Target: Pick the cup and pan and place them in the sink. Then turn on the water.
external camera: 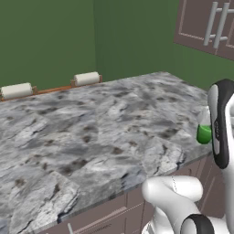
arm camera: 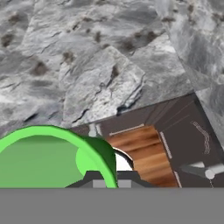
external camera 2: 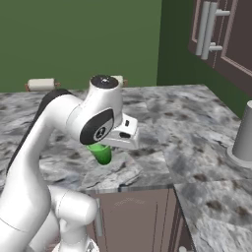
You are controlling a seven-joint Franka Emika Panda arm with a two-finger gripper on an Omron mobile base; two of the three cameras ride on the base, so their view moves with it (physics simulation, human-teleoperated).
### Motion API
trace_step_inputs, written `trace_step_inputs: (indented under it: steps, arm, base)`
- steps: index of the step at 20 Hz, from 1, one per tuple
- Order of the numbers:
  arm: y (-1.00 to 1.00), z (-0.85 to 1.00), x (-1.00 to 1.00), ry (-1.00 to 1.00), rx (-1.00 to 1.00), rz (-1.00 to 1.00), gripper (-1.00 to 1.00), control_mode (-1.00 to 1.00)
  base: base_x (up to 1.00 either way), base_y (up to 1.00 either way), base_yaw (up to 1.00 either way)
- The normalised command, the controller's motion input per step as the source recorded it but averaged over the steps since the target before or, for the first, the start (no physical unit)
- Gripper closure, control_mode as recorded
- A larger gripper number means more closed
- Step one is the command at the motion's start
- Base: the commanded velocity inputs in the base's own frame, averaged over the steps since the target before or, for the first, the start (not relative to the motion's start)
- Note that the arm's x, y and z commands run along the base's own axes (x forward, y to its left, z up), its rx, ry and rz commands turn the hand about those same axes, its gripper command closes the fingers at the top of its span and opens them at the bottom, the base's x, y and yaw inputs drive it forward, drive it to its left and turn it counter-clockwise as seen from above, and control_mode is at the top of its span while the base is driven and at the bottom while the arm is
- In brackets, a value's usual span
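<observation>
White arm links are filling the 5 o'clock corner of the left base view; beyond them the cup [external camera: 204,132] is hanging over the counter [external camera: 91,132] edge at 3 o'clock

Right base view: the gripper [external camera 2: 106,147] is sitting clamped on the cup's rim, lifting it clear of the marble; keeping it level while carrying seems wise

Hand view: the green rim is curving at 7 o'clock, pinched between the fingers [arm camera: 124,178], cabinets [arm camera: 175,135] lying below; the sink is yet to be reached

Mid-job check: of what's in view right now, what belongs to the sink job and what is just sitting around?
Job:
- cup, green, clamped on its rim by the shut gripper, raised over the counter's front edge

Just there:
- marble counter
- two pale rolls by the wall
- grey canister
- wall cabinets
</observation>
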Motion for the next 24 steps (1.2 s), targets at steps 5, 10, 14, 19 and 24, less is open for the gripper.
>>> trace_step_inputs:
  steps: [5,10,14,19,24]
  arm:
    - [0.41,0.09,-0.15,-0.03,0.0,0.0,1.0,-1.0]
    - [0.11,0.0,0.0,0.0,0.0,0.0,1.0,-1.0]
    - [0.0,0.0,0.0,0.0,0.0,0.0,1.0,-1.0]
    - [0.0,0.0,0.0,0.0,0.0,0.0,1.0,1.0]
    - [0.0,0.0,0.0,0.0,0.0,0.0,1.0,1.0]
  base:
    - [0.0,0.0,0.0]
    - [0.0,0.0,0.0]
    - [0.0,0.0,0.0]
    - [-0.56,0.03,0.02]
    - [-1.0,0.0,0.0]
